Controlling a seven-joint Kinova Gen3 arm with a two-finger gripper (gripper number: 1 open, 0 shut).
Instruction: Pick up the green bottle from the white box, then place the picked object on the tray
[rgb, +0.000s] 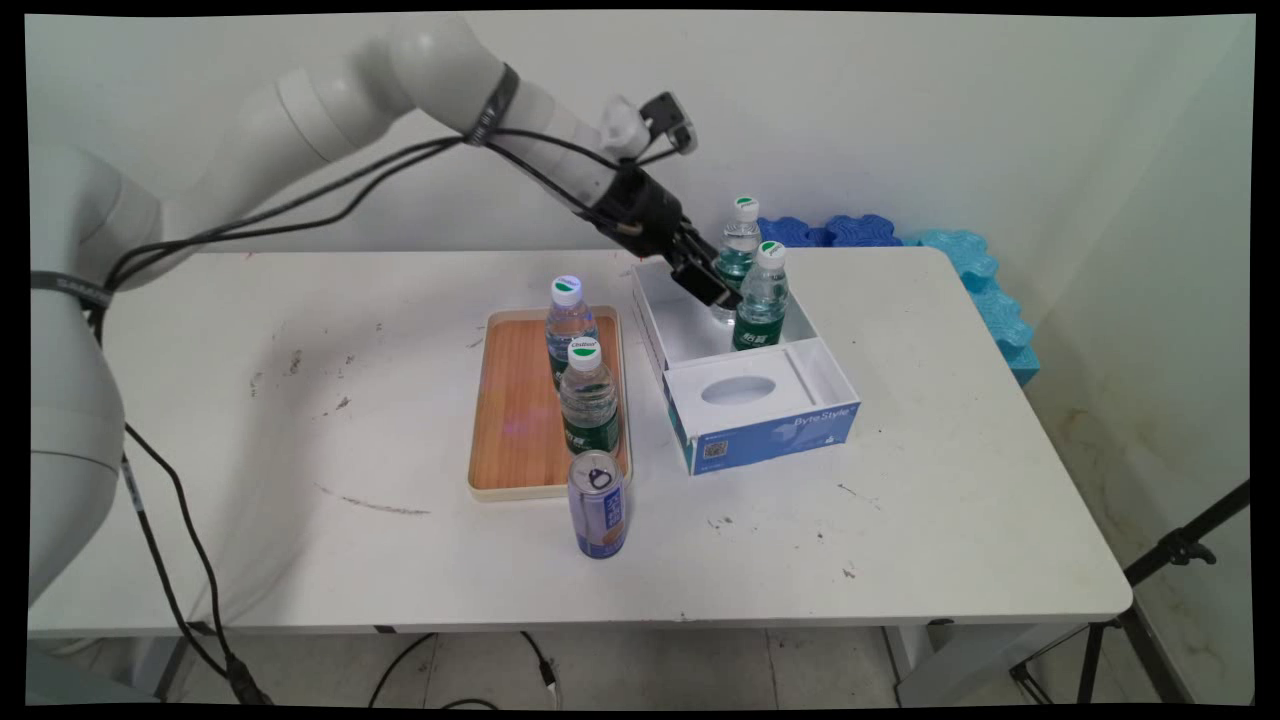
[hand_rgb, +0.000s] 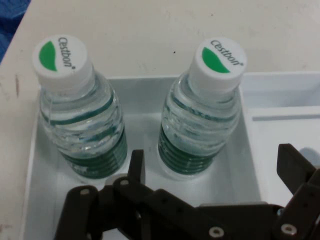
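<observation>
We are looking across a white table (rgb: 900, 520), with the white Kinova arm (rgb: 330, 100) reaching in from the upper left. On the table, a white and blue ByteStyle box (rgb: 770, 425) is sitting right of centre, its open compartment facing up. Just left of it a wooden-floored tray (rgb: 510, 420) is lying flat. Beyond the table's far right corner, blue foam mats (rgb: 985, 280) are leaning by the wall.

The black gripper (rgb: 715, 285) is hanging over the box's open compartment, its jaws standing released and apart; in the hand view the left finger (hand_rgb: 136, 167) and the right finger (hand_rgb: 292, 167) are flanking the nearer water bottle (hand_rgb: 200, 120) without touching it. 2 Cestbon water bottles are standing upright inside that compartment: the nearer one and a second water bottle (hand_rgb: 80, 125) just beside it, both with white caps marked green.

2 more capped bottles are standing upright on the tray, the rear bottle (rgb: 568, 330) behind the front bottle (rgb: 588, 400). A purple drink can (rgb: 598, 505) is standing upright on the table just beside the tray's near right corner.
</observation>
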